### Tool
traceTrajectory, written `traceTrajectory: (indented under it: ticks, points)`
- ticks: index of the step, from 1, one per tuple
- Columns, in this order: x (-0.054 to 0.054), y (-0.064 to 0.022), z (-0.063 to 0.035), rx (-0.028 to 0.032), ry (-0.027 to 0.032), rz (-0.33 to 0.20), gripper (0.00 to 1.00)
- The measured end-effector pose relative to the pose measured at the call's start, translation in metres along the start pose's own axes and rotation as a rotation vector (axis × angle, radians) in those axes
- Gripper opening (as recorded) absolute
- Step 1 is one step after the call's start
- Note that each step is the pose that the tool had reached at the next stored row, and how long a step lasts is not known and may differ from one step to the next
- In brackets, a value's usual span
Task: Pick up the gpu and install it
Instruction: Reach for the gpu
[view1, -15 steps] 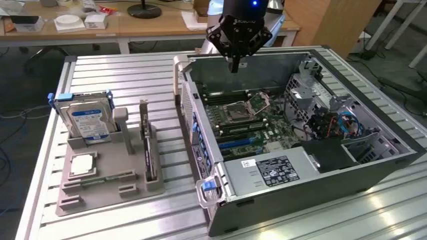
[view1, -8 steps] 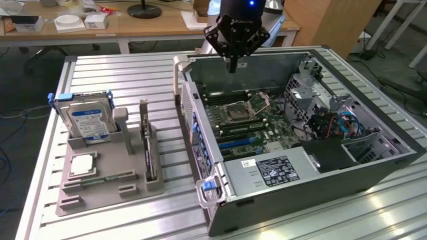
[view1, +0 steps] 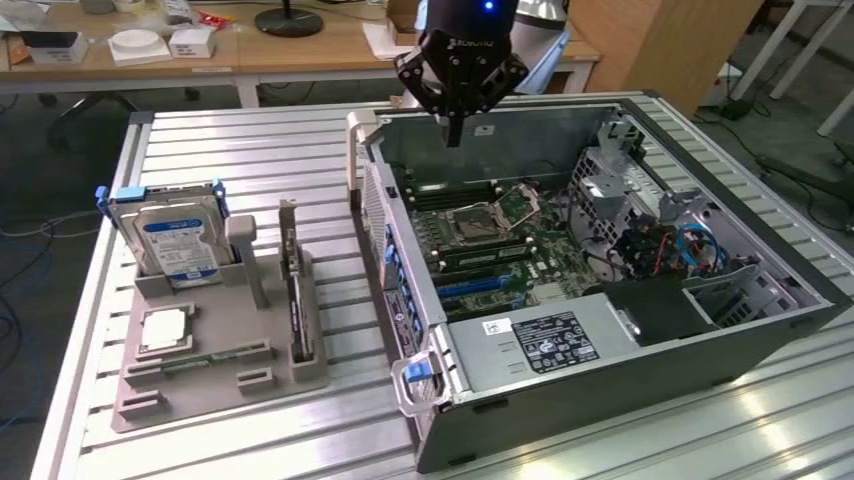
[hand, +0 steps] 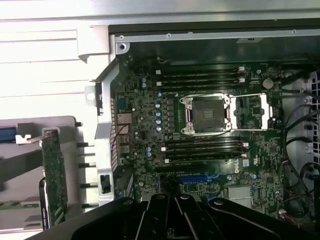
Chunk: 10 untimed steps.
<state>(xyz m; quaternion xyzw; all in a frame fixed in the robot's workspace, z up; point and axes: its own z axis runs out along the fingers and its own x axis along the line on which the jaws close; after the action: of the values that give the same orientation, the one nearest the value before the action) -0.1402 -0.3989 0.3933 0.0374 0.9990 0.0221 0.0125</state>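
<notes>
The gpu (view1: 296, 300) is a thin dark card standing on edge in a slot of the grey holder (view1: 200, 395), at the exterior view's left of the open computer case (view1: 641, 360). In the wrist view the gpu (hand: 52, 175) shows a green board face with its silver bracket at one end. My gripper (view1: 454, 135) hangs above the far end of the case, over the motherboard (view1: 487, 240), well apart from the gpu. Its fingers look shut with nothing between them. The gripper (hand: 170, 212) looks down at an open processor socket and memory slots.
A hard drive (view1: 178, 245) with a blue-white label stands in the holder beside a processor (view1: 163, 328). The case holds an open processor socket (hand: 207, 114), memory slots, a power supply (view1: 547, 340) and loose cables (view1: 681, 250). A desk with boxes stands behind.
</notes>
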Motion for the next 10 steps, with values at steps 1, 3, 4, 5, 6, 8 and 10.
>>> traceTrajectory:
  ticks: [1,3,4,5,6,8,10]
  points:
    - [0.001,-0.0001,0.0,0.0,0.0,0.0,0.1]
    - [0.004,-0.0003,-0.0001,0.0,0.0,0.0,0.1]
    - [0.005,-0.0004,-0.0001,-0.0001,0.0,0.0,0.1]
    - [0.007,-0.0006,-0.0001,0.0,0.0,0.0,0.1]
    - [0.009,-0.0008,-0.0002,-0.0001,0.0,0.0,0.1]
    - [0.012,-0.001,-0.0002,0.0,0.0001,0.0,0.1]
    - [0.014,-0.0012,-0.0002,0.0,0.0,0.0,0.1]
